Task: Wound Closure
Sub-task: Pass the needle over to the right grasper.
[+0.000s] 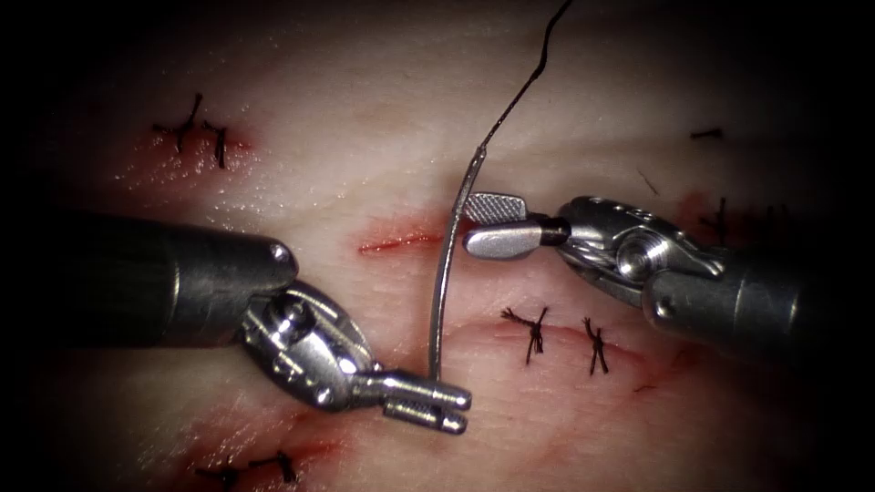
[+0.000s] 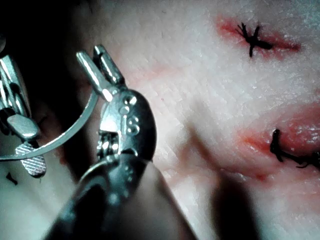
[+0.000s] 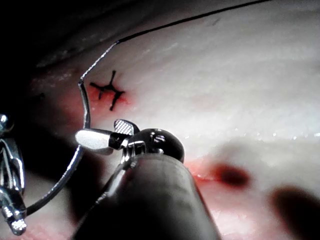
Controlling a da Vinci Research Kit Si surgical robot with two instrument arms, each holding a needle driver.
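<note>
The curved needle (image 1: 447, 264) stands free above the tissue (image 1: 346, 109), just right of a short open cut (image 1: 396, 242). My left tool (image 1: 436, 403) comes in from the lower left, jaws shut on the needle's lower end near its point. Black thread (image 1: 529, 82) runs up and away from the needle's upper end. My right tool (image 1: 472, 224) is open, its jaw tips right beside the needle's upper part and holding nothing. In the left wrist view my left tool (image 2: 95, 62) grips the needle (image 2: 60, 137). In the right wrist view my right tool (image 3: 100, 134) stands open beside the needle (image 3: 75, 157) and thread (image 3: 165, 25).
Two knotted stitches (image 1: 535, 330) (image 1: 596, 346) close a cut line right of the needle. More stitches sit at the upper left (image 1: 196, 132), the bottom left (image 1: 246, 469) and the far right (image 1: 720, 219). Red fluid stains the tissue around them.
</note>
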